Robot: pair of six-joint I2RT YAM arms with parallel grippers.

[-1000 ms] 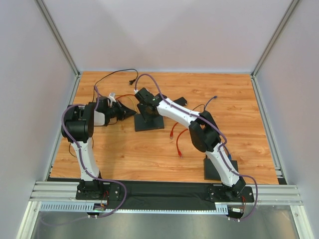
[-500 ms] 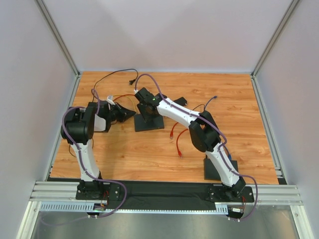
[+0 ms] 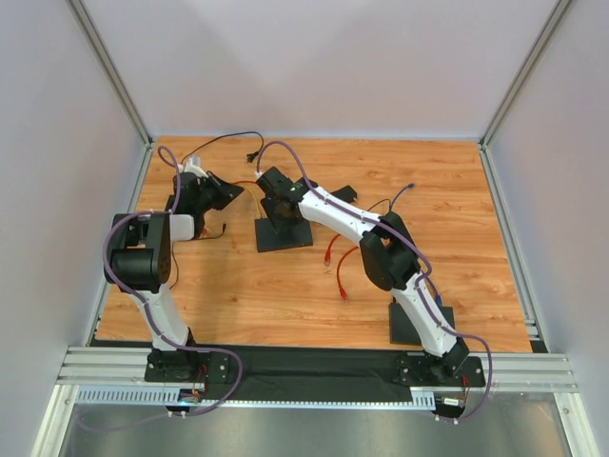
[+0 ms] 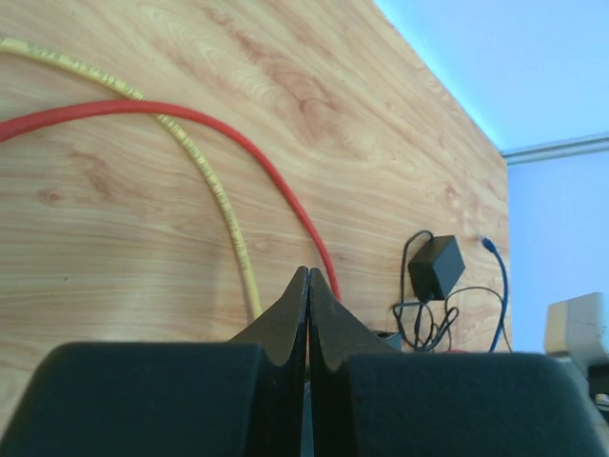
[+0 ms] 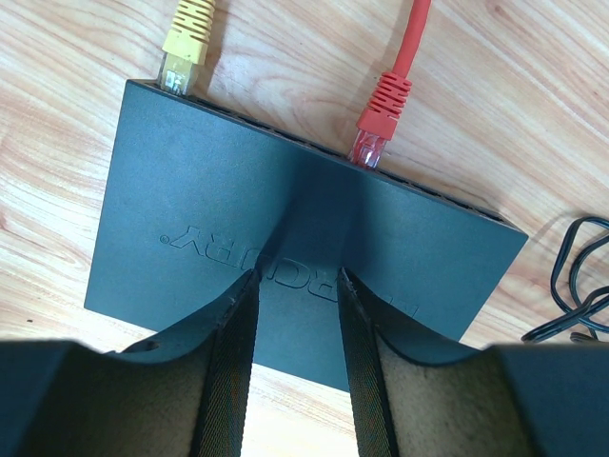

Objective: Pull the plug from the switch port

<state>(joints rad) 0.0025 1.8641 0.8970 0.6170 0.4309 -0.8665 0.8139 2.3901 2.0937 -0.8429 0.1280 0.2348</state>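
Observation:
The black switch (image 5: 181,181) lies flat on the wooden table, also seen in the top view (image 3: 293,238). A yellow plug (image 5: 186,43) sits in its left port and a red plug (image 5: 379,129) in a port further right. My right gripper (image 5: 297,286) is open, its fingertips resting over the switch's top face; in the top view it (image 3: 282,215) points down on the switch. My left gripper (image 4: 309,278) is shut with nothing visible between the fingers. It hovers left of the switch (image 3: 228,190), above the yellow cable (image 4: 224,205) and the red cable (image 4: 238,138).
A black power adapter (image 4: 436,267) with its coiled cord and a blue cable (image 4: 501,286) lie beyond the left gripper. Loose red cable ends (image 3: 341,286) lie mid-table. A black cord with a plug (image 3: 253,156) lies at the back. A black plate (image 3: 411,326) lies by the right arm.
My left gripper has drawn back from the switch's left side, toward the far left of the table, and its wrist has turned. The right arm and both plugs have not moved.

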